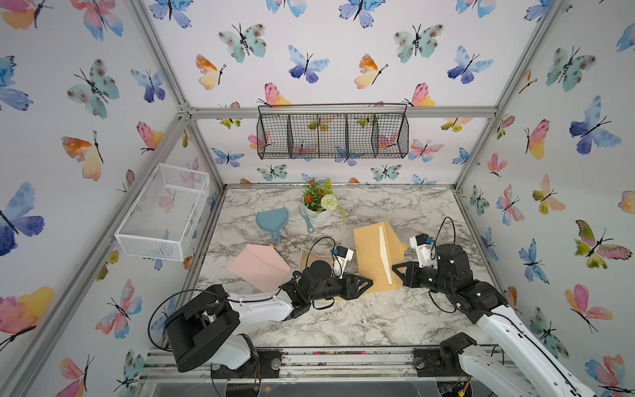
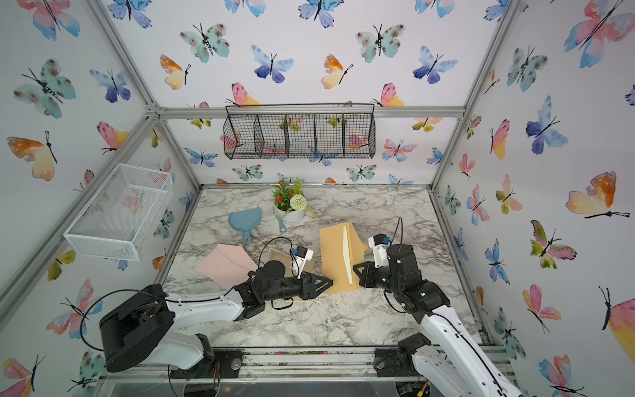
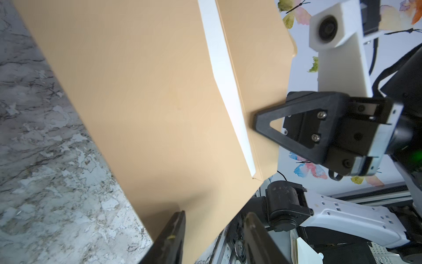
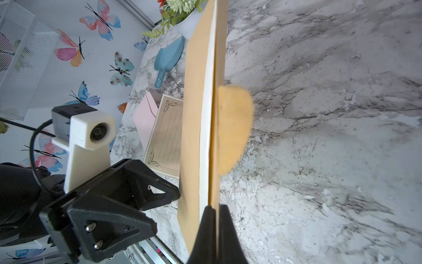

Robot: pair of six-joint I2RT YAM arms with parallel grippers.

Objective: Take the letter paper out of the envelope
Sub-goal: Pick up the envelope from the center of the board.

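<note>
Step in hand: we judge that we are holding the tan envelope [image 1: 372, 257] up off the tabletop [image 1: 343, 319] so its mouth shows; the letter paper is not yet out.
Right pincer [image 4: 217, 213]: pressed together, pinching the envelope's flap side at its near end.
Left pincer [image 3: 213, 230]: spread, straddling the envelope's near edge without gripping it.
Letter paper [image 3: 225, 75]: a white strip showing along the envelope's mouth, mostly inside.
Next move: we think the left pincer must close on the envelope's near edge while the right lets go.
Count: two envelopes, tan and pink [image 1: 259, 266]; two sheets, white and a lined one [image 4: 165, 137] lying flat; two pincers.
</note>
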